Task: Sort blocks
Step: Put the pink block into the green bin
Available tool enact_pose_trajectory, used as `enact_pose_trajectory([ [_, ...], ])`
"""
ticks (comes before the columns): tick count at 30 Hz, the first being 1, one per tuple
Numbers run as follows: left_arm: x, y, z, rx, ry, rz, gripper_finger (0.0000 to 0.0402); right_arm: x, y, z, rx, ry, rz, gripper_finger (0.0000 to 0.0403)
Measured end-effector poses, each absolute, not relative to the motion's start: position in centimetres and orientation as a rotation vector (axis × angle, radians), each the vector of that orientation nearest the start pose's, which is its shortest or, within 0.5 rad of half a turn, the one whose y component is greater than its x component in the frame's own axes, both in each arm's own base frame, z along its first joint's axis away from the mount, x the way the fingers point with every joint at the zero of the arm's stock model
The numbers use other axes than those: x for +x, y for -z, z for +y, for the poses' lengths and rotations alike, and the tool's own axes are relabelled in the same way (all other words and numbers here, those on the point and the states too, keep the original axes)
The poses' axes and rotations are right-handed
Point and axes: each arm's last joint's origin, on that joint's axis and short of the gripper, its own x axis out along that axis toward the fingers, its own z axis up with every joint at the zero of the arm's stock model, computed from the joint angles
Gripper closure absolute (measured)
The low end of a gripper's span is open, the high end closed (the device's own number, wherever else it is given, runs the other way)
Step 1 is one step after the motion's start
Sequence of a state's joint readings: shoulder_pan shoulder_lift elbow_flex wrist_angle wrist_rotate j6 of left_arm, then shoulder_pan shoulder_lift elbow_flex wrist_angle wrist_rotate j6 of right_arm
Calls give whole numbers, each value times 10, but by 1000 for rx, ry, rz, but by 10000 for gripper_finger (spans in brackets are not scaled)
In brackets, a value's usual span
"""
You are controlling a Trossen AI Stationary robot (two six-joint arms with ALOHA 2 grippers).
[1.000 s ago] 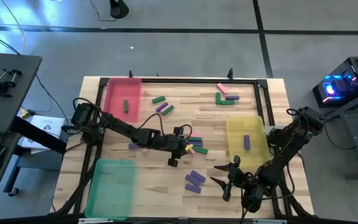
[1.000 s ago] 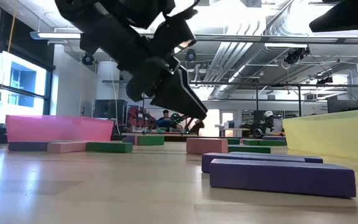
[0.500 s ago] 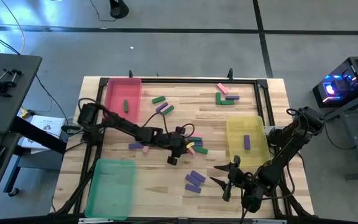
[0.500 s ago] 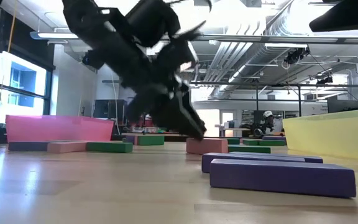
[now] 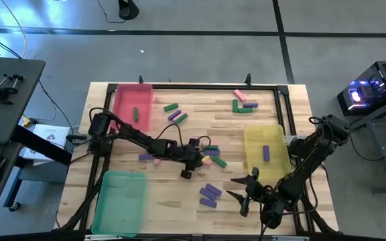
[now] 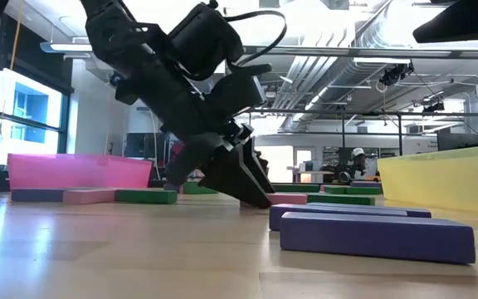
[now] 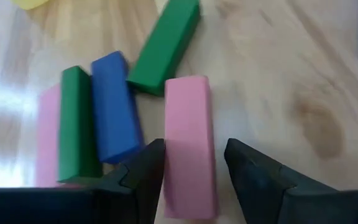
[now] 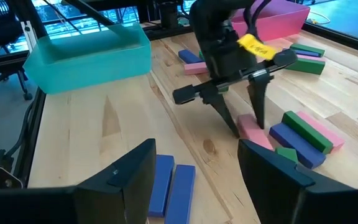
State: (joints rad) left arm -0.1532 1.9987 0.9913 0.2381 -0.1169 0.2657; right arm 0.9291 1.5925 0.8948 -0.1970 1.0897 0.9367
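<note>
My left gripper (image 5: 200,160) is down at the table's middle, open. Its two fingers stand on either side of a pink block (image 7: 189,143) that lies flat on the wood, with a narrow gap on each side in the left wrist view. Beside that block lie a purple block (image 7: 114,106), two green blocks (image 7: 78,121) and another pink one (image 7: 47,134). The right wrist view shows the same gripper (image 8: 244,121) over the pink block (image 8: 253,132). My right gripper (image 5: 243,191) waits open near the table's front edge.
A pink tray (image 5: 122,110) holding a green block stands far left, a green tray (image 5: 120,201) near left, and a yellow tray (image 5: 277,157) holding a purple block at the right. Three purple blocks (image 5: 210,194) lie near my right gripper. More blocks lie at the far side (image 5: 174,112) and far right (image 5: 243,102).
My left gripper has come down from above the table to the wood, moving a little toward the right edge, and now stands with its fingers on either side of the pink block. The blocks around my left gripper have shifted a little; the others have kept their places.
</note>
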Motion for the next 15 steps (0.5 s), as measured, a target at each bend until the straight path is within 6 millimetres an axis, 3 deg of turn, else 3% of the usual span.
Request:
enact_pose_trajectory([
  [9,369,-100,-76,260,142,813,317,202,-193,227,159,341,349,190],
  [15,363,-103,-95,236,75,809,326,202,-193,227,160,341,349,190],
])
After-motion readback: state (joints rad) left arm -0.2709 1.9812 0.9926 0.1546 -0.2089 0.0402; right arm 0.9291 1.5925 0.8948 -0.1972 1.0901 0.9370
